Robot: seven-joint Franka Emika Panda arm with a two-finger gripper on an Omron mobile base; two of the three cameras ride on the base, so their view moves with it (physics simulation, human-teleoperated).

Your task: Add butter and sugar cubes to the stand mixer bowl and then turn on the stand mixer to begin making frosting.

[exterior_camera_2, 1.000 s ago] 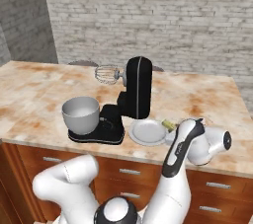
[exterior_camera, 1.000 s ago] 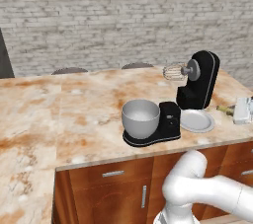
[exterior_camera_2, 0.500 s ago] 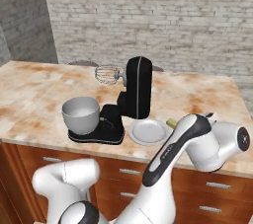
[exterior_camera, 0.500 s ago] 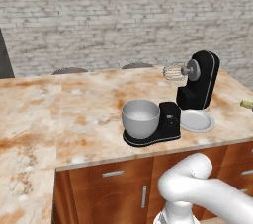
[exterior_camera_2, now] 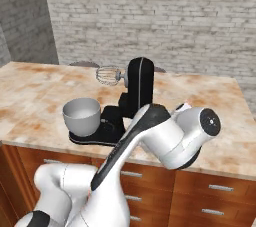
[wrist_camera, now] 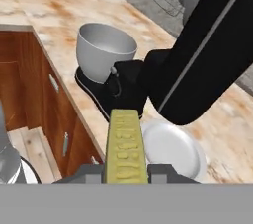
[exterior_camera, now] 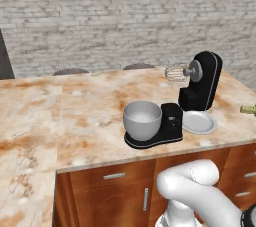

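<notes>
One butter [wrist_camera: 126, 146] stick is clamped between the two fingers [wrist_camera: 159, 171], pointing forward from them. Just past its far end stands the one stand mixer [wrist_camera: 197, 55], head tilted up, whisk raised. One stand mixer bowl [wrist_camera: 105, 51] sits on the mixer's base beyond the fingers. One white plate [wrist_camera: 173, 149] lies on the counter [wrist_camera: 59, 16] just beside the butter.

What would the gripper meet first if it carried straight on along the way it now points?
Probably the stand mixer. The gripper, shut on the butter, aims at its black base beside the stand mixer bowl, passing beside the white plate; depth is unclear.
</notes>
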